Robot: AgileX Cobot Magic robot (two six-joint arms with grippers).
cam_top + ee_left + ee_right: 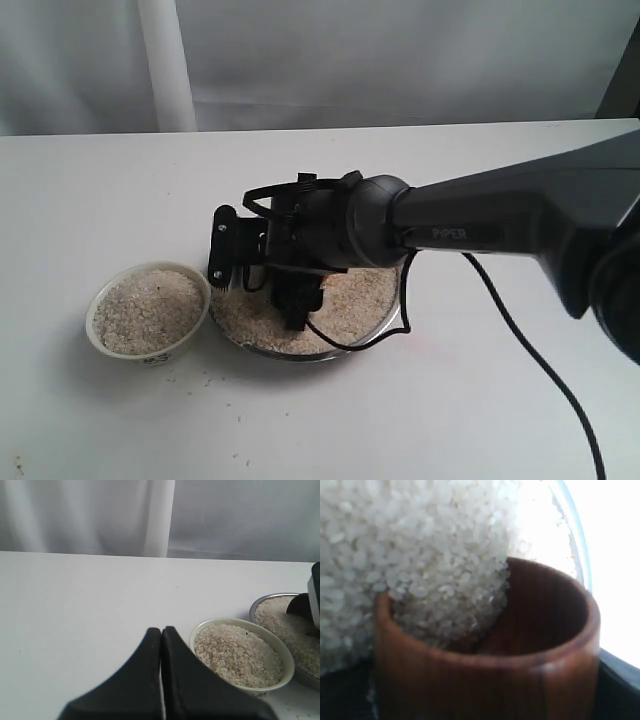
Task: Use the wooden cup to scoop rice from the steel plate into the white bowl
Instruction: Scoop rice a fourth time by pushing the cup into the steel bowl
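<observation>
The steel plate (392,322) lies mid-table, its rice (352,296) spread wide. My right gripper (297,306) reaches down into that rice and hides the wooden cup in the exterior view. In the right wrist view the wooden cup (490,680) fills the frame, gripped and tipped into the rice (420,545), with grains spilling over its lip; the plate's rim (574,535) curves behind. The white bowl (150,354) stands left of the plate, heaped with rice. My left gripper (161,631) is shut and empty, hovering near the bowl (287,656).
A black cable (540,350) trails from the right arm across the table at the right. A white post (167,65) and grey curtain stand behind the table. A few stray grains lie in front of the bowl.
</observation>
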